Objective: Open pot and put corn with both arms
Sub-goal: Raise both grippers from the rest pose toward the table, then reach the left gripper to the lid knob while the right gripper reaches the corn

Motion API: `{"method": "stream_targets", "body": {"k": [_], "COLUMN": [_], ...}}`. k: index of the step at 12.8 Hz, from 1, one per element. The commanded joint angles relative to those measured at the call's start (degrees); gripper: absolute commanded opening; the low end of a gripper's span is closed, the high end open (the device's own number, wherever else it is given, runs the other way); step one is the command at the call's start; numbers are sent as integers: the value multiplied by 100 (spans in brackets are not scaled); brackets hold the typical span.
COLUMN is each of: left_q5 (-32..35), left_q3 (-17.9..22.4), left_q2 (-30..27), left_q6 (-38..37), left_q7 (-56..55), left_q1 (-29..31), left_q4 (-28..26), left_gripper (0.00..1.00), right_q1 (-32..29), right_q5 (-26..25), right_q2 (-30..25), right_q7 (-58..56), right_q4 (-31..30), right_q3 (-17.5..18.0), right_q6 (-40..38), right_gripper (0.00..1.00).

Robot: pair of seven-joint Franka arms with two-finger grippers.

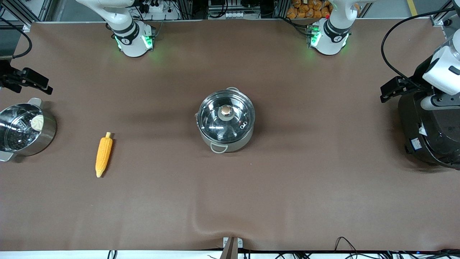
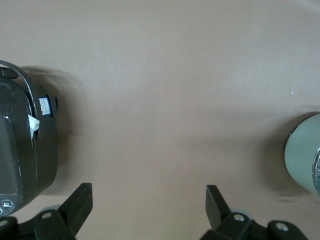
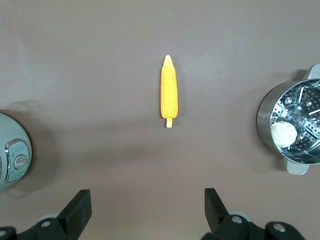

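The pale green pot [image 1: 226, 138] stands mid-table with its glass lid [image 1: 215, 122] on, and the round knob [image 1: 225, 110] is on top. Its edge shows in the left wrist view [image 2: 305, 157] and the right wrist view [image 3: 12, 157]. The yellow-orange corn [image 1: 103, 154] lies on the cloth toward the right arm's end, also in the right wrist view [image 3: 169, 92]. My right gripper [image 1: 28, 81] [image 3: 147, 202] hangs open and empty, high over the table by that end. My left gripper [image 1: 395, 88] [image 2: 149, 200] hangs open and empty, high beside the black cooker.
A steel pot with a perforated insert [image 1: 46, 135] [image 3: 262, 120] holding a white bun [image 1: 37, 122] [image 3: 281, 135] stands at the right arm's end. A big black cooker [image 1: 431, 136] [image 2: 20, 145] stands at the left arm's end. Brown cloth covers the table.
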Motion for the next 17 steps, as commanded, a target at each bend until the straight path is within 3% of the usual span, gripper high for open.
{"method": "stream_targets", "body": {"k": [1,5,9,11,14,17], "left_q5": [-73,-64,-63,-73,-64,-72], "left_q3": [-36,-36,-114,-298,-317,-317], "left_q2": [-14,-6,108,240,801,1250], "left_q6": [-62,-62,-62,17,175,631], "left_q7": [25,16,-80,-971,-2808,-3945], "left_q1": [67,49,-56,-449,-1152,-1899], "left_q4": [32,58,67,76,488,568], "left_gripper": [100,100,100,100,100,100], "right_q1": [-135,-135,-188,-179,-179,-179], "right_q5": [25,25,25,25,25,25], "right_q2": [-17,-8,36,71,185,474], "right_q7": [-79,-70,-70,-70,-79,-79], "right_q4": [1,-17,-481,-683,-921,-939], "right_q3": [91,91,91,91,91,91], "right_q6": [15,6,383,611,919,1086], "right_gripper": [100,100,100,100,100,100]}}
